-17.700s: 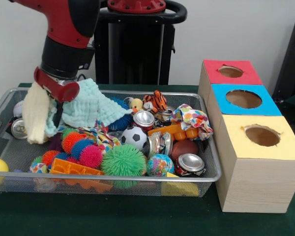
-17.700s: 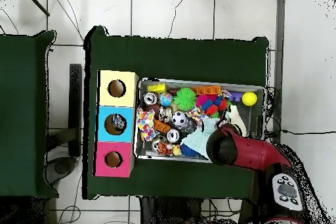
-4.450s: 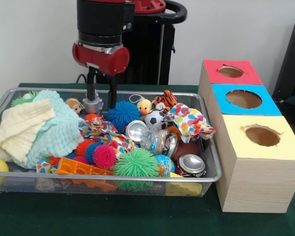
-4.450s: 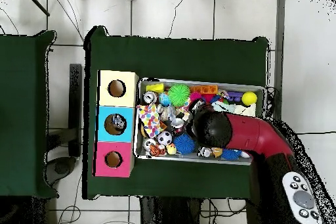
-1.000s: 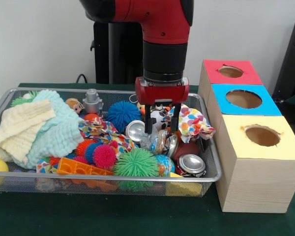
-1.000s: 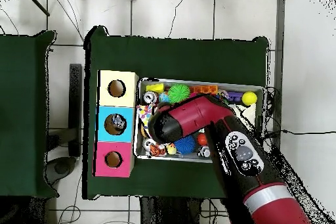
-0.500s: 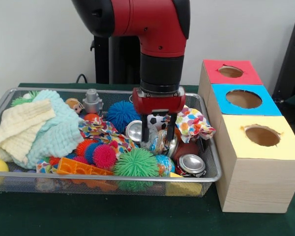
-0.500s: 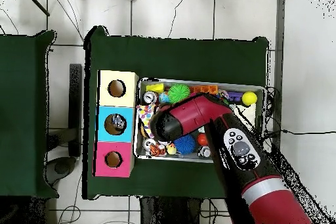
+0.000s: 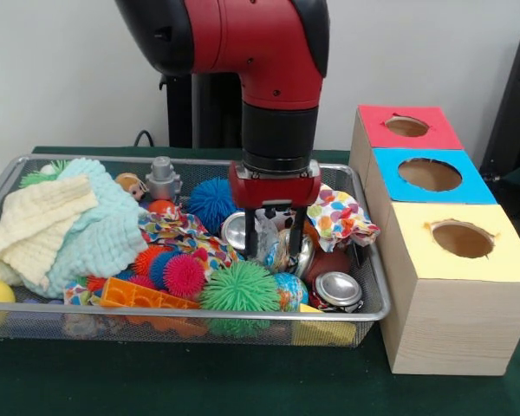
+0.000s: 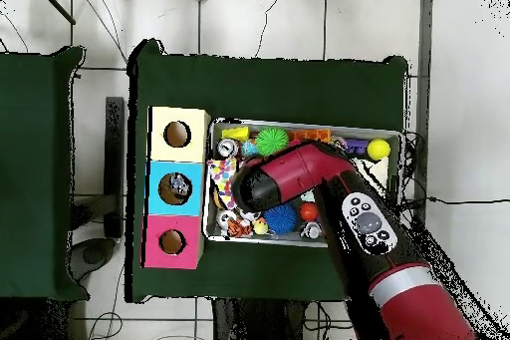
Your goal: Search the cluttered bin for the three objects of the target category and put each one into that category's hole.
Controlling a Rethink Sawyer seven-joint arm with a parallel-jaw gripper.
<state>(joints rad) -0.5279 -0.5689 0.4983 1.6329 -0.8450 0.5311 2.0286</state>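
A green table [image 9: 243,381] bears a wire bin [image 9: 199,322] beside a wooden box [image 9: 446,321].

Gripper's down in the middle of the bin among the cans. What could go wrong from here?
The gripper has its jaws open around crushed cans packed tightly together, so it may pinch two at once or slip off the shiny metal. The patterned cloth lies right beside them and could snag and lift out too. The soccer ball sits just behind the jaws and may be knocked aside.

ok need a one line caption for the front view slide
Sawyer gripper lowered, fingers open, over crushed cans in a cluttered wire bin beside a three-hole box.
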